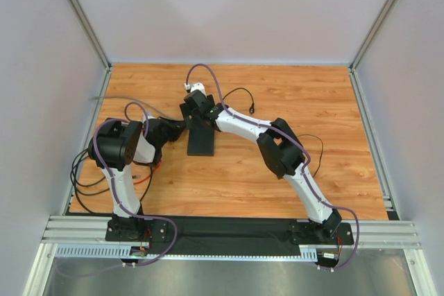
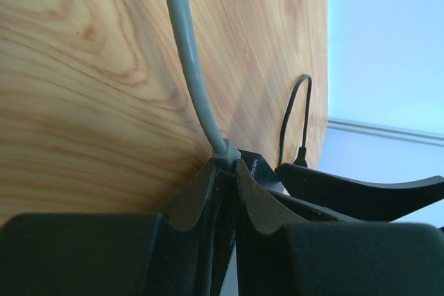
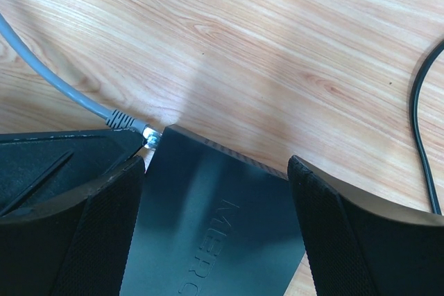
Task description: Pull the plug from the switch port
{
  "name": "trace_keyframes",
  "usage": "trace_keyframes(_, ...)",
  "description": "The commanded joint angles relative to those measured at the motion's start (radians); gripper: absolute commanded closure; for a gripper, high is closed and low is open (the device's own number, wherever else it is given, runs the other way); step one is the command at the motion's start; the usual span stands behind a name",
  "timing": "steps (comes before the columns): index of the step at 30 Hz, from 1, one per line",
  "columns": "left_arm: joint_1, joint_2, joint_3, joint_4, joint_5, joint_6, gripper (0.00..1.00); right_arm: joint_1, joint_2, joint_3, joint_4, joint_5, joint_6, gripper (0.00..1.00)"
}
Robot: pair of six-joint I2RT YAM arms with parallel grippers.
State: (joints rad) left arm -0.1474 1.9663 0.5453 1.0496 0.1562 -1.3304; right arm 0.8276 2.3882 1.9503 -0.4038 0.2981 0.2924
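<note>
Right wrist camera has the switch (image 3: 208, 227) lying flat on the tabletop (image 3: 277, 46), near the middle of it as the top view shows, with our right hand (image 3: 215, 164) clamped across its width, a pad against each long edge. At the switch's 10 o'clock corner in this view sits the plug (image 3: 149, 136), its clear tip right at the housing. Whether it is seated in the port we cannot tell. Our left hand (image 2: 225, 164) is pinched on the plug's boot, and the grey cable (image 3: 48, 77) trails off toward 10 o'clock. We judge the pull itself to be the step in hand. To do it well, we should hold the right hand firm so the switch cannot slide. The left hand should draw straight back along the plug's own line, toward 10 o'clock, never upward or sideways, which could jam the latch. We should grip the boot, not the cable, and stay clear of the thin black lead (image 3: 423, 123) at 3 o'clock.
</note>
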Motion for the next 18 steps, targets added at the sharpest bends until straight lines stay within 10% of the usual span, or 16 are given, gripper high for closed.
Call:
trace_keyframes(1,0.04,0.017,-0.021,0.066,-0.116,0.014,1.0,-0.01,0.025,-0.057,-0.172,0.081,0.001,0.16)
trace_keyframes(18,0.065,-0.001,-0.056,0.092,-0.119,0.008,1.0,-0.042,-0.054,-0.186,-0.041,-0.059,0.034,0.16)
